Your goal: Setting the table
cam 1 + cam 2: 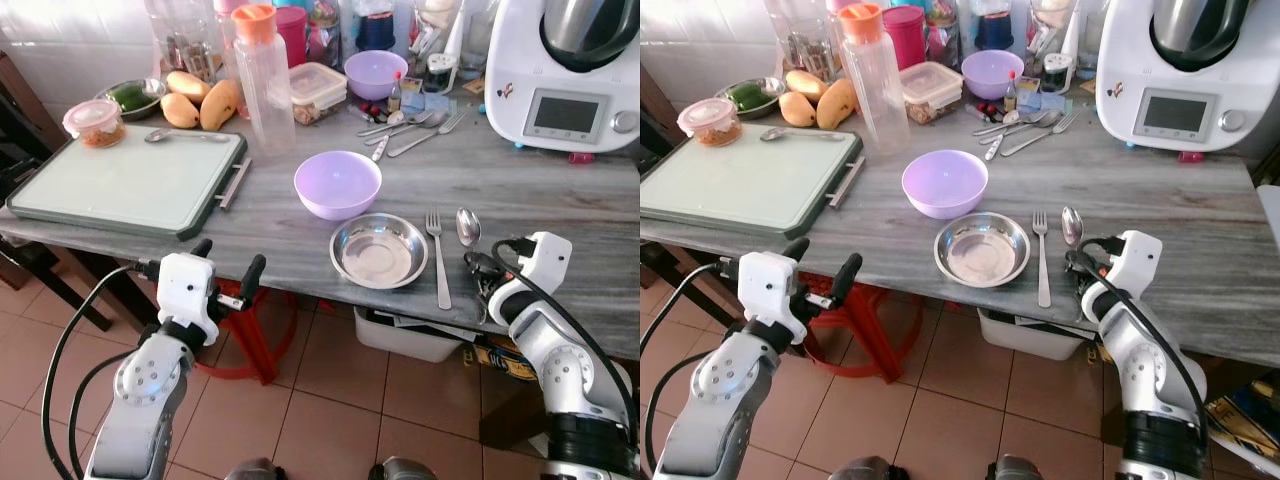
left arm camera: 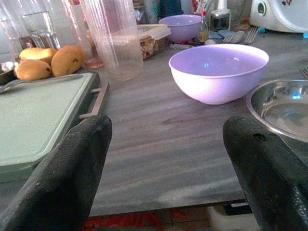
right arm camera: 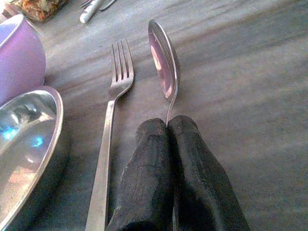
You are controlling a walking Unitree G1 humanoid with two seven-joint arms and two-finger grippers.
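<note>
A place setting is taking shape at the near edge of the desk (image 1: 560,190): a steel plate (image 1: 379,250) sits just in front of a purple bowl (image 1: 337,183), and a fork (image 1: 438,255) lies just right of the plate, tines pointing away from the robot. The spoon (image 1: 467,226) lies beside the fork, bowl end away too, and the right gripper (image 3: 169,144) has its fingers pressed together on the handle — so the spoon looks placed but not yet let go. The left gripper (image 1: 228,272) hovers spread and empty off the desk's front edge, facing the bowl and plate. As a judgement, one setting is nearly done; what remains is to release the spoon, and perhaps to add a glass or a second setting — spare cutlery (image 1: 410,128) and another purple bowl (image 1: 375,73) wait at the back among the clutter.
</note>
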